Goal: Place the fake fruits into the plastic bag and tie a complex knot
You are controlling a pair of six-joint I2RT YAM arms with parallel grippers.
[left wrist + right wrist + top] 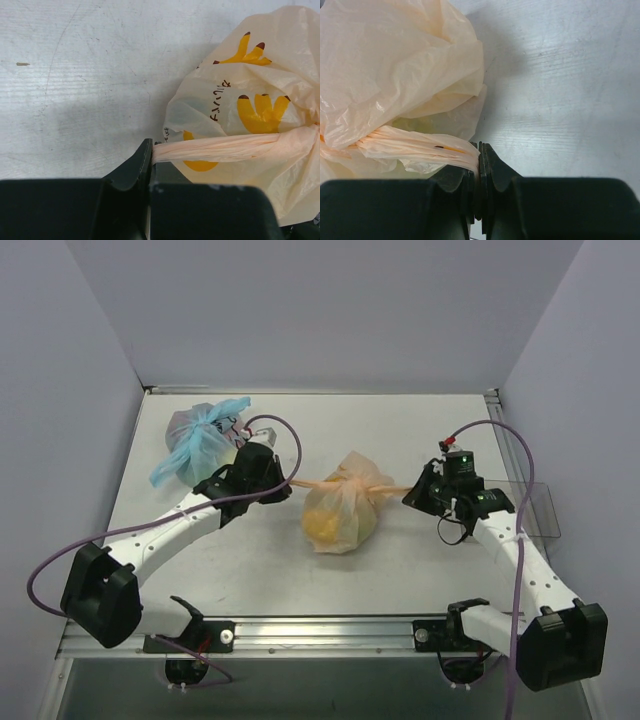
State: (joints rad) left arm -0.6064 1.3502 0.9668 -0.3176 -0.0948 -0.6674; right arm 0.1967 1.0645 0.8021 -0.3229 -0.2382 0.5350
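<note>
left fingers [134, 170] pinch one plastic bag [342, 515] handle, right fingers [497, 172] the other, arms inward

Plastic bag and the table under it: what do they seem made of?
Plastic bag: thin, translucent, slightly glossy film; it crinkles, and its handle twists into a cord. Table: hard, matte white, scuffed and scratched; likely painted metal or laminate, unclear which.

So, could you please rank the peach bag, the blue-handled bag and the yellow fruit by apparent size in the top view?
1. Peach bag and blue-handled bag: about alike, too close to rank.
2. Yellow fruit, inside the peach bag: clearly smallest.
</note>
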